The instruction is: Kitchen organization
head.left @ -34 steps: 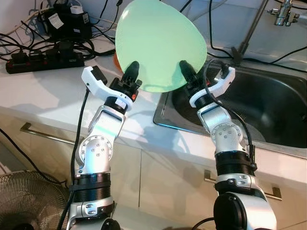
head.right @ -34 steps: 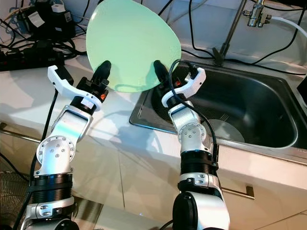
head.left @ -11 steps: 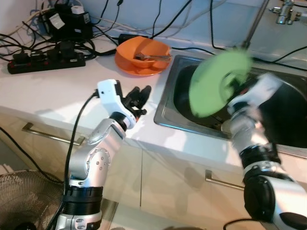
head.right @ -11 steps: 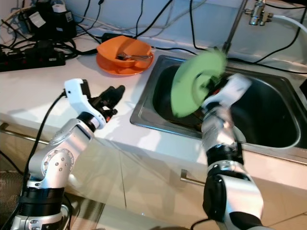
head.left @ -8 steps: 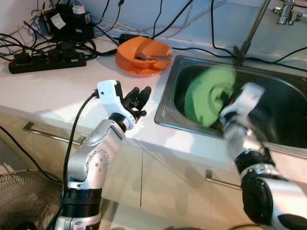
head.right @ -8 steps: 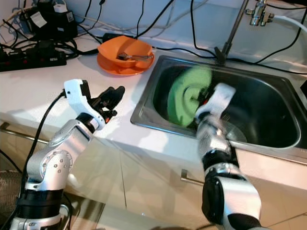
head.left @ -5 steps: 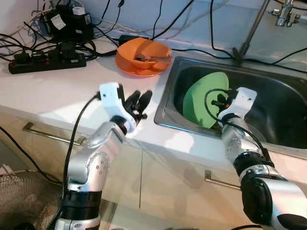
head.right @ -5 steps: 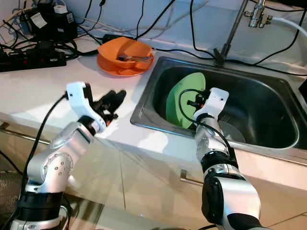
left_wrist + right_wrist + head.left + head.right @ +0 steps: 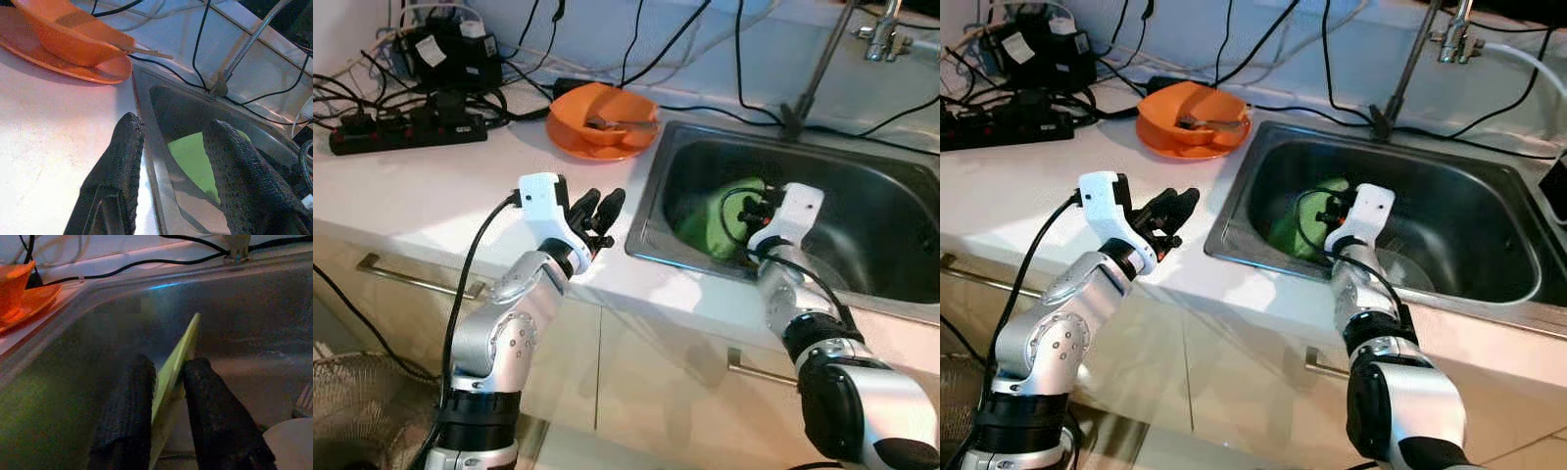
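A light green plate (image 9: 713,221) stands tilted on edge inside the steel sink (image 9: 644,213), low against its left side. My right gripper (image 9: 170,368) reaches down into the sink and is shut on the plate's rim (image 9: 180,357), one black finger on each face. Over the white counter, just left of the sink's edge, my left gripper (image 9: 603,202) hovers open with nothing between its fingers (image 9: 124,147). Past those fingers the green plate (image 9: 193,157) shows in the basin.
An orange bowl with a utensil sits on an orange plate (image 9: 603,119) at the back of the counter. A black power strip (image 9: 406,127) and tangled cables lie at the back left. The faucet pipe (image 9: 818,69) rises behind the sink. A pale round piece (image 9: 1400,271) lies on the sink's floor.
The green plate, once held high over the counter between both grippers, has been carried by the right gripper alone down into the sink. The left gripper let go and stays by the sink's edge.
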### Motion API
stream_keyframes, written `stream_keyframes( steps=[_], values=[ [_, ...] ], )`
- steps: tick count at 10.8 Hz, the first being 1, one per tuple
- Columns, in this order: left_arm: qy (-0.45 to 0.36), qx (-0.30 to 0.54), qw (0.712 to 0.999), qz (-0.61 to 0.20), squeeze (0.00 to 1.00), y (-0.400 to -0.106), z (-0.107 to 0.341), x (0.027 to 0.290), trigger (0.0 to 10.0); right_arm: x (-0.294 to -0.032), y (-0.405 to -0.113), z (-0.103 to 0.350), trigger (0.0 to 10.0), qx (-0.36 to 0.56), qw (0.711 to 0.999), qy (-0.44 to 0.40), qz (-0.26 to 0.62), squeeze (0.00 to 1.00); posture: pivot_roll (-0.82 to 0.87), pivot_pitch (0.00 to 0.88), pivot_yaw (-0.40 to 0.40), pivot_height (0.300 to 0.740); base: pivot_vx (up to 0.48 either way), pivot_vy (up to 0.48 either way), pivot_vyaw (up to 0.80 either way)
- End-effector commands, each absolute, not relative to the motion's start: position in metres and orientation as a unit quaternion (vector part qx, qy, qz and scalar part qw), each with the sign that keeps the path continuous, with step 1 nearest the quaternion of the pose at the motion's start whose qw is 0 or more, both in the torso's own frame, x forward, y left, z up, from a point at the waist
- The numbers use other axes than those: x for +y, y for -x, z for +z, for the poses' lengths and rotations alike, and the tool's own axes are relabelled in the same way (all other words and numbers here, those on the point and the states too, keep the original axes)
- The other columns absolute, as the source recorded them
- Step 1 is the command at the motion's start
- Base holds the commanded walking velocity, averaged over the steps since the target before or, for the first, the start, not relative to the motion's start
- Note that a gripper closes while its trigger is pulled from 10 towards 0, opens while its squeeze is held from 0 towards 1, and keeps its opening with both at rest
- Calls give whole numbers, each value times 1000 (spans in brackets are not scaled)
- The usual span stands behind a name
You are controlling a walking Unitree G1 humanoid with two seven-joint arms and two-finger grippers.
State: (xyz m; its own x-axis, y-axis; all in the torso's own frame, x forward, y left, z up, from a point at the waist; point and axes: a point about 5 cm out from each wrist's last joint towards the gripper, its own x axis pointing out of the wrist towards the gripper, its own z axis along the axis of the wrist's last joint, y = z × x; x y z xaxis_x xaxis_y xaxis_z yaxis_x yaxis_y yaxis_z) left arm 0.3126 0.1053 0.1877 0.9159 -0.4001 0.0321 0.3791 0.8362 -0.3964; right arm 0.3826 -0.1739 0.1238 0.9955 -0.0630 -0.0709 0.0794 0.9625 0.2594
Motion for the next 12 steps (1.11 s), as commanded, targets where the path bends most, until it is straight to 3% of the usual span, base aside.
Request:
stream_keyframes(
  steps=[1, 4, 5, 6, 7, 8, 10, 12],
  values=[
    [194, 28, 957, -212, 0, -311, 188, 102, 10000, -171, -376, 106, 10000, 66, 988, -133, -36, 0, 279, 23, -43, 740, 0, 0, 0],
    [195, 30, 957, -212, 0, -310, 188, 102, 10000, -174, -378, 111, 10000, 57, 990, -124, -39, 0, 275, 31, -45, 740, 0, 0, 0],
    [196, 31, 957, -213, 0, -310, 188, 101, 10000, -178, -380, 117, 10000, 44, 992, -110, -37, 149, 269, 33, -45, 740, 0, 0, 0],
    [197, 31, 956, -214, 0, -310, 187, 101, 10000, -179, -381, 121, 10000, 37, 995, -88, -31, 1000, 264, 35, -45, 740, 0, 0, 0],
    [197, 34, 956, -214, 0, -310, 185, 100, 10000, -178, -382, 124, 10000, 33, 997, -69, -27, 580, 263, 40, -47, 740, 0, 0, 0],
    [198, 35, 956, -213, 0, -310, 185, 100, 10000, -177, -383, 126, 10000, 29, 997, -72, -27, 0, 263, 42, -47, 740, 0, 0, 0],
    [197, 36, 956, -214, 0, -309, 184, 99, 10000, -177, -391, 146, 10000, 1, 998, -59, -30, 0, 262, 44, -48, 740, 0, 0, 0],
    [194, 38, 956, -214, 0, -309, 184, 99, 10000, -180, -395, 156, 10000, -3, 999, 19, -31, 0, 262, 45, -49, 740, 0, 0, 0]
  ],
)
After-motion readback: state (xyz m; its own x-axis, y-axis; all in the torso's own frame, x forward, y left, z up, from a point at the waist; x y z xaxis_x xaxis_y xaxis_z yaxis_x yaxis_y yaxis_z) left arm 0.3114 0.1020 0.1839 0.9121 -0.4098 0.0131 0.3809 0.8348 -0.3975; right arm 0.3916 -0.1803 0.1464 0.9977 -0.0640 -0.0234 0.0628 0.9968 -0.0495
